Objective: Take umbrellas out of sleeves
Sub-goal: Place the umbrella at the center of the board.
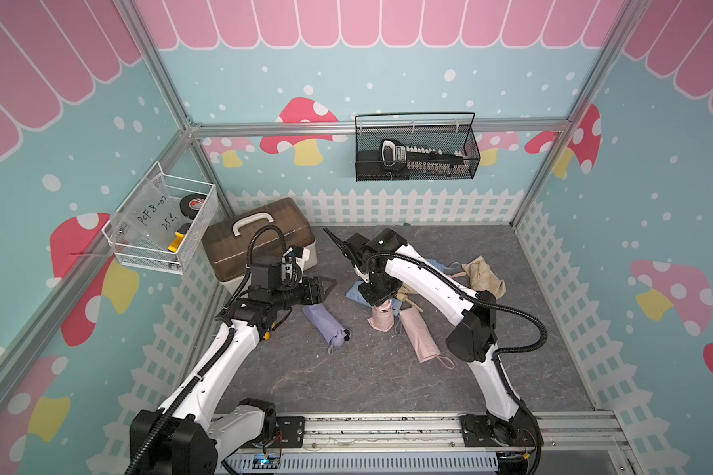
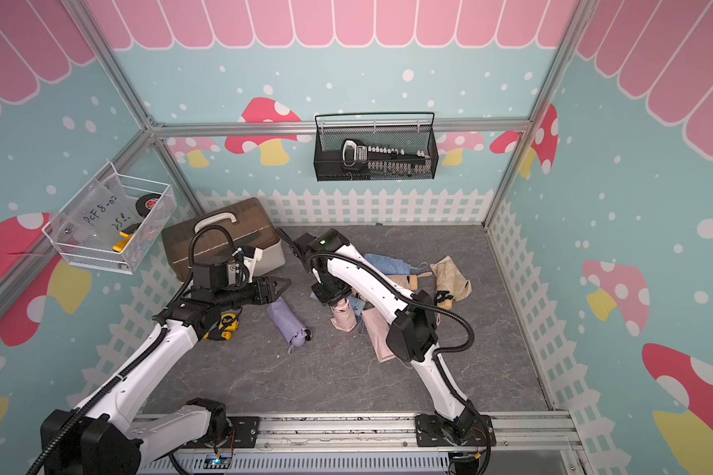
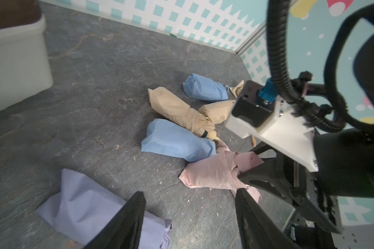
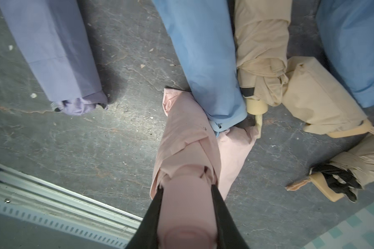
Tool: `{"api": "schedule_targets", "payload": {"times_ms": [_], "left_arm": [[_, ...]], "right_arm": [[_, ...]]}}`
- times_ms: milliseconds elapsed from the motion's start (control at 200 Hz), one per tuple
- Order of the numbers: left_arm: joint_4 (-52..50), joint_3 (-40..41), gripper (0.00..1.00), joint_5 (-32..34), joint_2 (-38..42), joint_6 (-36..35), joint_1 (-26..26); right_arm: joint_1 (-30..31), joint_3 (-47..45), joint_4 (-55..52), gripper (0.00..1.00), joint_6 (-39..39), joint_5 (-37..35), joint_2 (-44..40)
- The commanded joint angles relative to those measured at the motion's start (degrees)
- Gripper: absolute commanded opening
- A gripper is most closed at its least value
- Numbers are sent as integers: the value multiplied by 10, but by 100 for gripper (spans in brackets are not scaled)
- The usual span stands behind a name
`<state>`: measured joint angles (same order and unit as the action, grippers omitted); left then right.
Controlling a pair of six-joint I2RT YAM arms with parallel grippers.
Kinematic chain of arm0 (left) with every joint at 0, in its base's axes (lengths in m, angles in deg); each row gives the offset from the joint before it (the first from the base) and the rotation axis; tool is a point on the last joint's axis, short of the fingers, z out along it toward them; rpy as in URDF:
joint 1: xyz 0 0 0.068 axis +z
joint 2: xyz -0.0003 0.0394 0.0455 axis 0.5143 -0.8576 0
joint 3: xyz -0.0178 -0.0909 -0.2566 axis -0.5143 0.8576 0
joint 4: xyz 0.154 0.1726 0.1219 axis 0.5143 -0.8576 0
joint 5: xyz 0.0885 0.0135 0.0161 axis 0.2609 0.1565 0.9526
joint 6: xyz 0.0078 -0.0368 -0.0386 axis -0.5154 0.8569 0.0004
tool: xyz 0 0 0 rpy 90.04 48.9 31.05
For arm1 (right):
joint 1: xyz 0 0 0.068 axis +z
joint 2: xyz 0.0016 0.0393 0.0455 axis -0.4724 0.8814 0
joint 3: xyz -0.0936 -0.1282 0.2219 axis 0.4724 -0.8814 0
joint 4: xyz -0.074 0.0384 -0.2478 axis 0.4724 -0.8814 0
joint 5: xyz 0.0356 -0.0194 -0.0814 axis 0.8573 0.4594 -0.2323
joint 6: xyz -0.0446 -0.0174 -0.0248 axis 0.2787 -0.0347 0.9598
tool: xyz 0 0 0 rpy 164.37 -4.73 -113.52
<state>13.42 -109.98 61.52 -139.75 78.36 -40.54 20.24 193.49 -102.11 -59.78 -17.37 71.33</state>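
Note:
My right gripper [image 4: 186, 188] is shut on the stubby handle of a pink umbrella [image 4: 188, 138] [image 1: 381, 318] [image 2: 343, 318], which stands tilted with its far end on the floor; in both top views it shows under the right wrist. A second pink piece [image 1: 418, 339] lies beside it. My left gripper [image 3: 189, 193] hangs open over bare floor, beside a lilac umbrella [image 3: 84, 207] whose pleated end sticks out of its smooth lilac sleeve [image 4: 52, 43]. Two blue sleeves [image 3: 175, 140] [image 3: 203, 88] and beige umbrellas [image 3: 177, 110] are piled behind the pink one.
A brown-lidded toolbox [image 1: 260, 242] stands at the back left, close behind the left arm. A white wire basket [image 1: 161, 224] hangs on the left wall and a black mesh basket [image 1: 416, 148] on the back wall. A metal rail [image 1: 387, 427] runs along the front edge.

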Motion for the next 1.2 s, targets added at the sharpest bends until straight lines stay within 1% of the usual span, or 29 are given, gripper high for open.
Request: {"api": "schedule_targets", "payload": {"times_ms": [0, 35, 135, 140, 165, 225, 345, 385, 445, 485, 540, 605, 685, 825, 996, 1066, 1116, 1156, 1196], "left_arm": [[-2, 23, 66, 91, 29, 85, 4], [-5, 32, 66, 100, 37, 103, 4], [-29, 52, 66, 127, 63, 128, 5], [-30, 53, 66, 131, 65, 128, 5], [-43, 56, 66, 144, 72, 130, 4], [-72, 63, 66, 170, 90, 133, 8], [-103, 76, 66, 173, 114, 146, 20], [-107, 78, 66, 174, 120, 149, 21], [-113, 81, 66, 174, 127, 154, 21], [-114, 84, 66, 172, 130, 156, 21], [-117, 85, 66, 170, 132, 157, 21], [-119, 86, 66, 165, 135, 158, 21], [-108, 89, 66, 149, 134, 154, 21], [-96, 92, 66, 148, 115, 153, 22], [-65, 86, 66, 114, 76, 151, 21], [-61, 70, 66, 87, 46, 138, 20], [-60, 51, 66, 55, 11, 129, 20], [-60, 32, 66, 26, -20, 124, 18], [-60, 13, 66, 5, -51, 121, 16]], "right_arm": [[35, 45, -59, 0, -24, -89, 41], [41, 62, -59, 0, -34, -84, 55], [47, 100, -37, 0, -56, -10, 95], [48, 103, -35, 2, -57, -6, 99], [49, 112, -30, 6, -60, 3, 105], [48, 131, -8, 20, -71, 33, 119], [43, 136, 37, 22, -90, 64, 130], [39, 135, 50, 25, -93, 78, 137], [35, 137, 70, 30, -96, 107, 150], [33, 142, 79, 38, -95, 122, 159], [31, 160, 79, 47, -94, 126, 178], [27, 166, 79, 51, -90, 118, 187], [20, 159, 79, 53, -76, 100, 183], [3, 125, 100, 55, -53, 86, 166], [-22, 86, 159, 62, -30, 152, 144], [-29, 87, 171, 65, -18, 164, 123], [-37, 75, 173, 68, -10, 166, 97], [-46, 46, 183, 70, 6, 181, 67], [-55, -6, 199, 72, 25, 193, 29]]}}
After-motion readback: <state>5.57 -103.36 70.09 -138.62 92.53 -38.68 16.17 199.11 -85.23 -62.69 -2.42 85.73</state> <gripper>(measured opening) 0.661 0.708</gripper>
